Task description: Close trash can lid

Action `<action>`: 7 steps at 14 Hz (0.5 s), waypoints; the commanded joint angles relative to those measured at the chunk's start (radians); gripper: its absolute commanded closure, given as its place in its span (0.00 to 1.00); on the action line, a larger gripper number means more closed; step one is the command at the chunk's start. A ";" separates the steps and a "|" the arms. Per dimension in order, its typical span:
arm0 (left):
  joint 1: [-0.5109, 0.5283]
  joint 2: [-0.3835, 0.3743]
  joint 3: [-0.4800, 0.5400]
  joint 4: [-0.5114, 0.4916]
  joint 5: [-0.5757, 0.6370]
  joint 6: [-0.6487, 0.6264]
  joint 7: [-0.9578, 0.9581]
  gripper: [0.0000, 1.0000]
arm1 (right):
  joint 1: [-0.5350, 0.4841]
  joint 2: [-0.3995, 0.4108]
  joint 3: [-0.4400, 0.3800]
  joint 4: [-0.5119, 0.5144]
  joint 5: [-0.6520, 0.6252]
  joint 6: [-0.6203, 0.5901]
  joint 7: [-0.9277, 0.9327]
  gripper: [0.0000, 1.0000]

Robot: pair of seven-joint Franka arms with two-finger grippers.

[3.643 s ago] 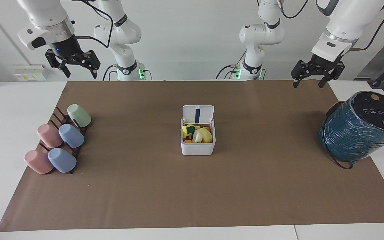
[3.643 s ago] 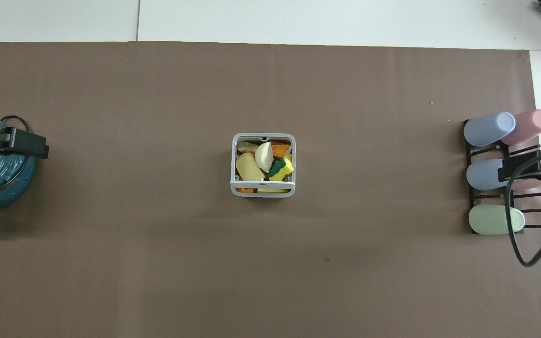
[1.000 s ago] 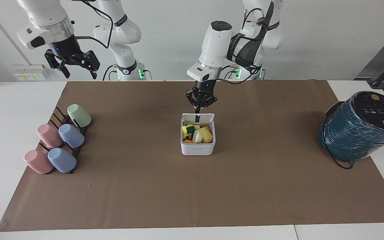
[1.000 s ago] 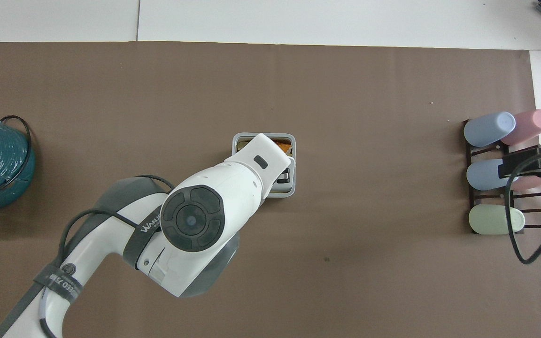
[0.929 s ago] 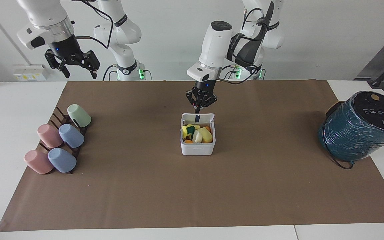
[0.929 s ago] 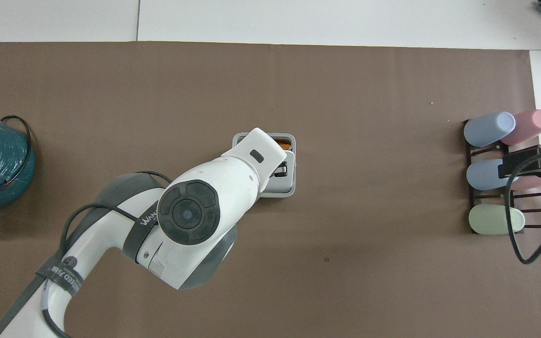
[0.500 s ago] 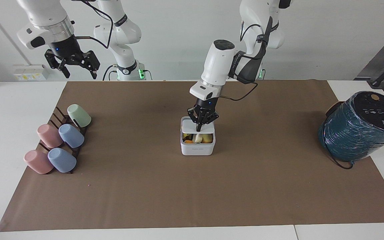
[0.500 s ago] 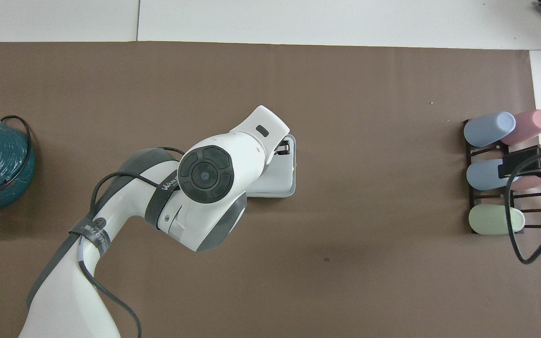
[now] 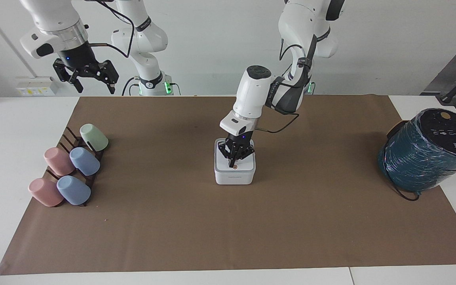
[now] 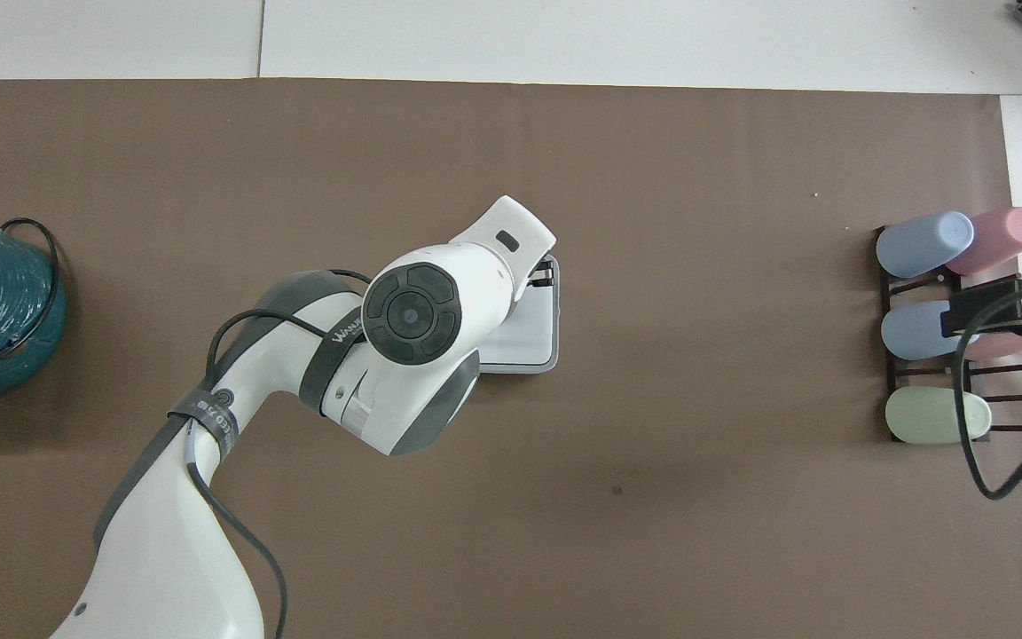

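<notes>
The small white trash can stands in the middle of the brown mat. Its lid lies flat down on the can, with the orange dot on its outer face showing. My left gripper points down at a slant with its tips on the lid next to the dot, fingers together. In the overhead view the left arm covers most of the can, and only part of the lid shows. My right gripper waits open, raised over the right arm's end of the table.
A dark rack with several pastel cups lies at the right arm's end of the mat; it also shows in the overhead view. A large teal-wrapped cylinder stands at the left arm's end.
The left gripper came from the table's end to the upright lid and pushed it down onto the can. The contents are now covered. The right arm has not moved.
</notes>
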 commanded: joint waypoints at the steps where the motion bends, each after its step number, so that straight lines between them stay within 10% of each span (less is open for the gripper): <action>1: -0.012 -0.037 0.002 0.009 0.007 -0.114 -0.022 1.00 | -0.001 -0.018 0.000 -0.025 0.015 0.025 0.007 0.00; 7: 0.020 -0.211 0.006 -0.023 0.010 -0.473 -0.016 1.00 | -0.001 -0.018 0.000 -0.025 0.015 0.025 0.007 0.00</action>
